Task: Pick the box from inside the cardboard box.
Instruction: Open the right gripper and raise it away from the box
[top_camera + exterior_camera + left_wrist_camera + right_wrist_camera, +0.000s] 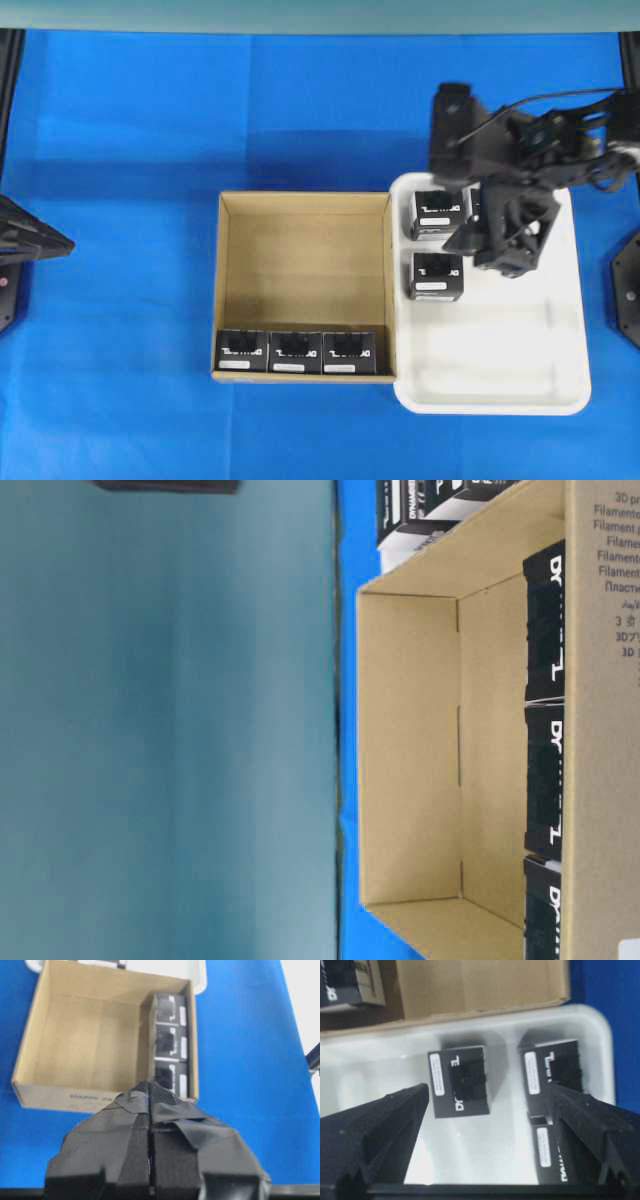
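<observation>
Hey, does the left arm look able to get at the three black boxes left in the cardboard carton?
Probably yes. The three black boxes sit uncovered along one wall of the open cardboard carton, straight ahead of the left gripper, whose fingers are shut and must open first.

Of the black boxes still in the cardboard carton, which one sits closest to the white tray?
The rightmost box of the row of three, in the carton's front right corner, against the wall beside the white tray. The other two lie further left.
</observation>
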Controlling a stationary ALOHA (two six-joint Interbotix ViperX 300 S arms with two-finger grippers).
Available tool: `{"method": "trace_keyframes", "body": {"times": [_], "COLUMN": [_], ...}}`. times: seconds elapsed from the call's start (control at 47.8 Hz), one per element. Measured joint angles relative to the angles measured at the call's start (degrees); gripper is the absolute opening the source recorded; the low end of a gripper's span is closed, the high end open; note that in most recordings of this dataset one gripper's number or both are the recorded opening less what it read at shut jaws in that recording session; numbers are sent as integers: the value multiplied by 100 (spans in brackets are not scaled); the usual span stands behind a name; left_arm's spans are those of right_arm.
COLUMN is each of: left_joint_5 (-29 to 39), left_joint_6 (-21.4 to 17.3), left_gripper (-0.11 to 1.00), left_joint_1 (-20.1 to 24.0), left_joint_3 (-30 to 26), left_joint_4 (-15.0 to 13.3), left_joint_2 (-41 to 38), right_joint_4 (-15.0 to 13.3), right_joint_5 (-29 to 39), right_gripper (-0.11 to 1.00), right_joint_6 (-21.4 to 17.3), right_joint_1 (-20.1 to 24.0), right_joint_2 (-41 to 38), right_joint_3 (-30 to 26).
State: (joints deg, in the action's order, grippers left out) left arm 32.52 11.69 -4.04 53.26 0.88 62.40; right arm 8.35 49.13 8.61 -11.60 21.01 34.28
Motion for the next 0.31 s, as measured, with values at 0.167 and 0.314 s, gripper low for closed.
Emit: {"method": "trace_keyframes", "body": {"times": [0.167, 0.314], "left_joint_5": [0, 0], "left_joint_6": [0, 0], "left_gripper": [-7, -7], "left_joint_1": [9, 0], "left_joint_3": [0, 0], "left_joint_4": [-9, 0], "left_joint_2": [0, 0], "right_joint_4": [0, 0], "right_joint_5": [-18, -114], "right_gripper": [94, 94], "right_joint_6": [-9, -26], "right_joint_1": [-35, -35], "right_joint_2": [396, 659], "right_joint_3": [211, 396]}}
